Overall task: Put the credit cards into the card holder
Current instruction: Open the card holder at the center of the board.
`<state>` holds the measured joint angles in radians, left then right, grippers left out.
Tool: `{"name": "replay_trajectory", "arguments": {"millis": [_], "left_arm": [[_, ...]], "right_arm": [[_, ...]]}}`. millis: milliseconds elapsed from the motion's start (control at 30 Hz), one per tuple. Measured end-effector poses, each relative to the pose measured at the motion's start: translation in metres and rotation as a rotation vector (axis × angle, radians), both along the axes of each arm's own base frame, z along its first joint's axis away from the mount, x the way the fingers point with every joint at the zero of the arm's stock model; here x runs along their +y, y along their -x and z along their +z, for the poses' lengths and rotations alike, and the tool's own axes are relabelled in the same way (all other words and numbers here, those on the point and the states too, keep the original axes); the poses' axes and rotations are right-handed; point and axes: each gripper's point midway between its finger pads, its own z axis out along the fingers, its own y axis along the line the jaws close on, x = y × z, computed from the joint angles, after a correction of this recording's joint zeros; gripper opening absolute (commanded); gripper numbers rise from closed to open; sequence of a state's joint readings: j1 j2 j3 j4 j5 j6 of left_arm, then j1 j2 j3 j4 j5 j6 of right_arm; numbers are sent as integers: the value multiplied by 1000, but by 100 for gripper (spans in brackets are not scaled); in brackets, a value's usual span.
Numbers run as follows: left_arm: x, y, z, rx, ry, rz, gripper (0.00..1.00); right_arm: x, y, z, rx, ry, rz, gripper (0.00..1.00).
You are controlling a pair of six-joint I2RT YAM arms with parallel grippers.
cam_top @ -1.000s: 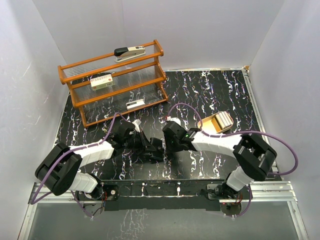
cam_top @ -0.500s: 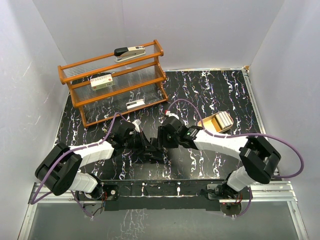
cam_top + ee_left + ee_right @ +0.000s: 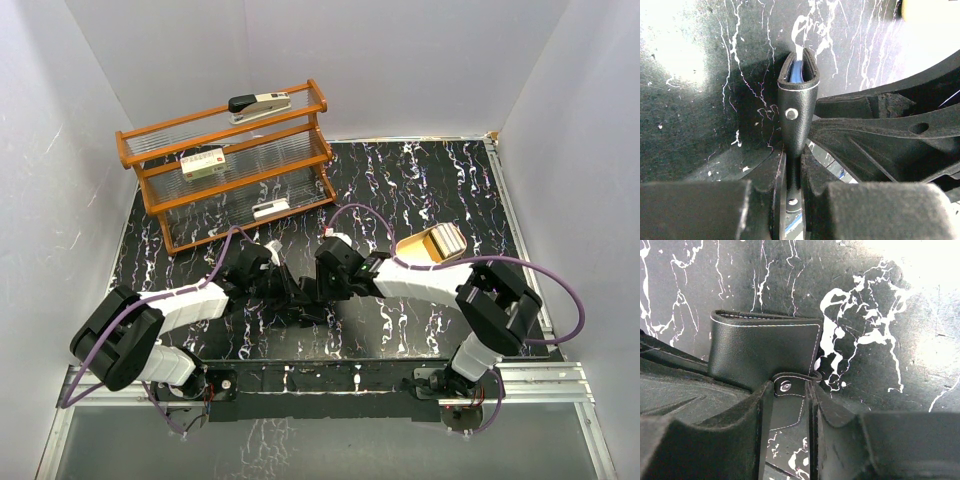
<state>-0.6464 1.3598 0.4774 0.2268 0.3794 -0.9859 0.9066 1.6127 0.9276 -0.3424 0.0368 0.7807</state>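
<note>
In the middle of the table [image 3: 430,190], your left gripper [image 3: 793,172] clamps the card holder [image 3: 799,95] upright. It looks light and floppy, so hold it near the fold. Your right gripper [image 3: 787,400] straddles the snap strap [image 3: 792,386]; pinched or not, I cannot tell.

A rack [image 3: 235,170] of 3 tiers stands at the back left of the desk [image 3: 420,180]. A stapler [image 3: 259,104] lies on its top tier, a box [image 3: 203,163] on the middle tier and a small item [image 3: 270,209] on the lowest. A tray [image 3: 408,247] sits right of centre, well apart from the rack. Near the front centre, the card holder [image 3: 799,107] sits between the 2 arms, with the left pincer [image 3: 793,165] clamped on its edge from the left. The right pincer [image 3: 789,395] straddles its strap from the right.
</note>
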Motion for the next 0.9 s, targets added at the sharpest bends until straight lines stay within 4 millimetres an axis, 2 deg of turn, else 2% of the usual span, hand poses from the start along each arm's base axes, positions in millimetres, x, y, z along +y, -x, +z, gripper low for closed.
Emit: {"name": "replay_trajectory", "arguments": {"millis": [467,900], "left_arm": [[-1,-5,1,-17,-9,15,0],[-1,-5,2,-16,-5,21,0]], "right_arm": [[-2,-4,2,-56,44,-1,0],[-3,-7,4,-90,52,14,0]]}}
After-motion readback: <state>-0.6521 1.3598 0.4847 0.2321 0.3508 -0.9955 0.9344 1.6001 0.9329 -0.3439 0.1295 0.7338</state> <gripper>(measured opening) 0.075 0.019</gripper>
